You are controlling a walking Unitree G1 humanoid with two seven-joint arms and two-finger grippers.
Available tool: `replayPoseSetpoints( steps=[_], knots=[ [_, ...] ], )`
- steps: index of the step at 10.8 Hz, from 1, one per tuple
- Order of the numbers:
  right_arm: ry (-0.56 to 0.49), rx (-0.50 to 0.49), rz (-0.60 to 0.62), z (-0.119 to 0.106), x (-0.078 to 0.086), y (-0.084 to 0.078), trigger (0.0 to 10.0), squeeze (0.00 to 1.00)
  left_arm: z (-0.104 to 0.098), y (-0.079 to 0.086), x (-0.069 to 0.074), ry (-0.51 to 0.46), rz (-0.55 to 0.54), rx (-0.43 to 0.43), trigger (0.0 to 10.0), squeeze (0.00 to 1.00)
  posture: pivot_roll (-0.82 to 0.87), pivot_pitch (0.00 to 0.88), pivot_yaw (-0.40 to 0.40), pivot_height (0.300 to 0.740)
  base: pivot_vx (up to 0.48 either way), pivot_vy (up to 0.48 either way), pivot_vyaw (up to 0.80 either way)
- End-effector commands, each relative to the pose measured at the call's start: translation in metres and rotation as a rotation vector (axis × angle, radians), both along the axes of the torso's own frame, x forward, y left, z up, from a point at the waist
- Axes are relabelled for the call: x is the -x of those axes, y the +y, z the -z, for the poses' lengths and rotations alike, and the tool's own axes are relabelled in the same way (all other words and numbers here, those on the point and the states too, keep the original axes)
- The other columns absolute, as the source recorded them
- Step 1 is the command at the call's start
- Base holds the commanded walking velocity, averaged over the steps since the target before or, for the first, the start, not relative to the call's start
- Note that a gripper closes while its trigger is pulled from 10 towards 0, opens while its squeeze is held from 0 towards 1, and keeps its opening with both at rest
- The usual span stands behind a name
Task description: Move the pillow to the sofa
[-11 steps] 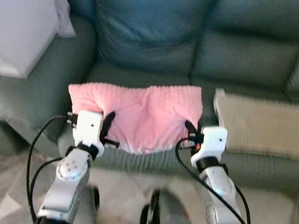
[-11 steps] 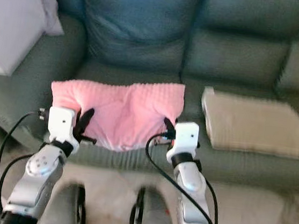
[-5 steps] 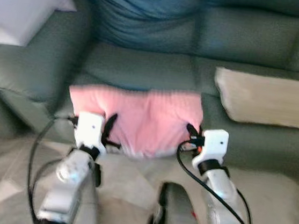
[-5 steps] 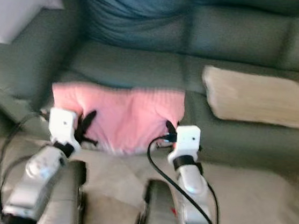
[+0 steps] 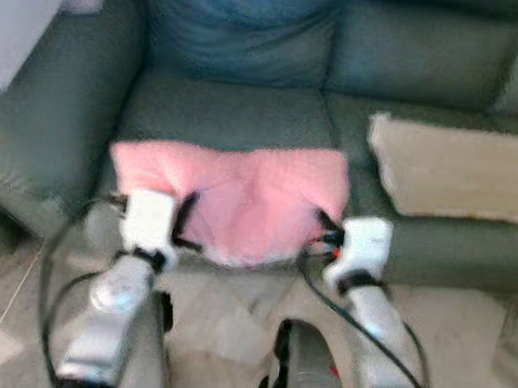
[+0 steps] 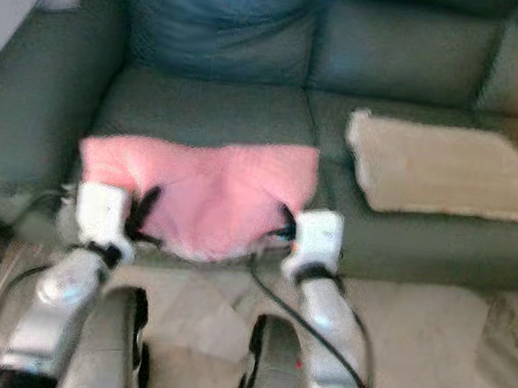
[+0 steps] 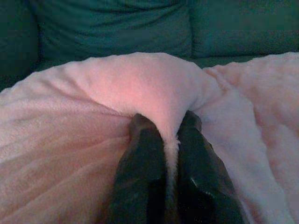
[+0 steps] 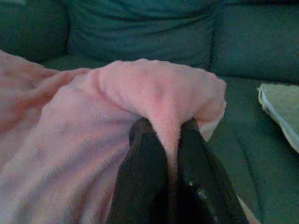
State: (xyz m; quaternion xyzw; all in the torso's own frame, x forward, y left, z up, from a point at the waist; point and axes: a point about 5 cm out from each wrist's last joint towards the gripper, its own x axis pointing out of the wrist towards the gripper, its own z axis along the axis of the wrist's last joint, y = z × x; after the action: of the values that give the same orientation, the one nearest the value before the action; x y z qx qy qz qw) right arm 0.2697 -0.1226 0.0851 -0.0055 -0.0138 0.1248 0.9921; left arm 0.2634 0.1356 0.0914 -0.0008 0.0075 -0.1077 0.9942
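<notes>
Both the left gripper (image 7: pixel 170 133) and right gripper (image 8: pixel 170 135) pinch the pink pillow (image 5: pixel 236 191) (blurred) before the sofa (image 5: pixel 221 115).

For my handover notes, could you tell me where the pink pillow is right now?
The pink pillow hangs between the left gripper and right gripper, at the green sofa seat's front edge, left of the beige cushion.

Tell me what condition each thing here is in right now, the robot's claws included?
Pink pillow: held up at both near corners, in front of the sofa seat.
Left tool: shut on a fold of the pillow.
Right tool: shut on another fold of the pillow.
Sofa: seat behind the pillow bare.
Beige mat: lying flat on the next seat.
</notes>
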Motion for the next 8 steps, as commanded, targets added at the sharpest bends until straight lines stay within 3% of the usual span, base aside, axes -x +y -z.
replayPoseSetpoints(
  steps=[1, 6, 8],
  knots=[
    [-0.004, 0.022, 0.014, 0.0007, 0.0005, -0.0086, 10.0, 0.0, -0.0064, -0.0123, -0.0005, -0.032, 0.039, 0.014, 10.0, 0.0, -0.02, 0.155, -0.063, 0.603, 0.364, 0.0, 0.0],
    [-0.007, 0.045, -0.008, 0.0025, 0.0019, -0.0074, 10.0, 0.0, -0.0067, -0.0118, -0.0027, -0.031, 0.038, 0.012, 10.0, 0.0, -0.02, 0.16, -0.058, 0.603, 0.355, 0.0, 0.0],
    [-0.017, 0.049, -0.027, 0.0014, 0.003, -0.0033, 10.0, 0.0, -0.0094, -0.0091, -0.0047, -0.043, 0.008, 0.009, 10.0, 0.0, -0.01, 0.168, -0.063, 0.603, 0.0, 0.0, 0.79]
  ],
)
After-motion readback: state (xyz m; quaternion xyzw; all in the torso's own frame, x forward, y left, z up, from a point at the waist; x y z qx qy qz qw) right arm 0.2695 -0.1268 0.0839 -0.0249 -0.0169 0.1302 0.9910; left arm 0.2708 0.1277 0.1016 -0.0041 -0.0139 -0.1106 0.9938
